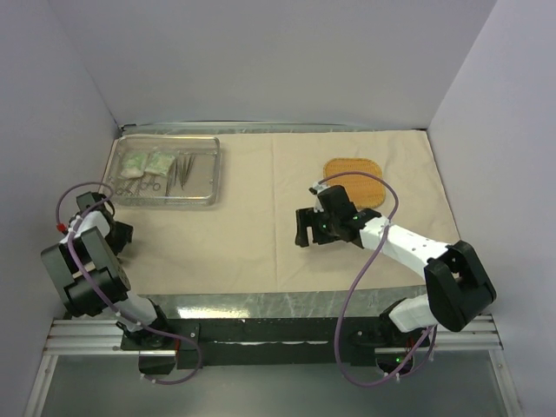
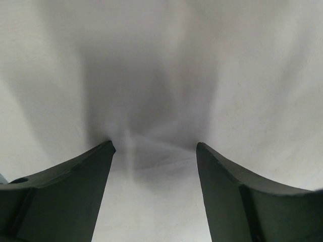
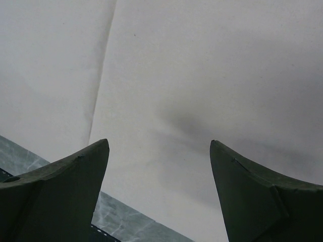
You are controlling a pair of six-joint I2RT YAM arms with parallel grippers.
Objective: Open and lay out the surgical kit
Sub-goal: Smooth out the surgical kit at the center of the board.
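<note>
**Kit inventory: cloth flat, tray loaded**

I count one beige wrapping cloth (image 1: 261,239), flat, with a centre crease. At its far-left corner sits one rectangular steel wire-mesh tray (image 1: 165,204). The tray holds two green-white packets (image 1: 132,165), thin steel tweezers (image 1: 186,169) and two ring-handled instruments (image 1: 144,185). Right of the cloth's centre lies one orange rounded-square woven pad (image 1: 354,180). The left gripper (image 2: 154,146) is at the cloth's near-left edge, well apart from the tray, jaws apart over a slight fabric pucker. The right gripper (image 3: 159,143) is over the cloth's middle, jaws wide, holding nothing.

The left claw (image 2: 155,148) stands parted close over the shadowed wrapping cloth (image 2: 242,75).
</note>
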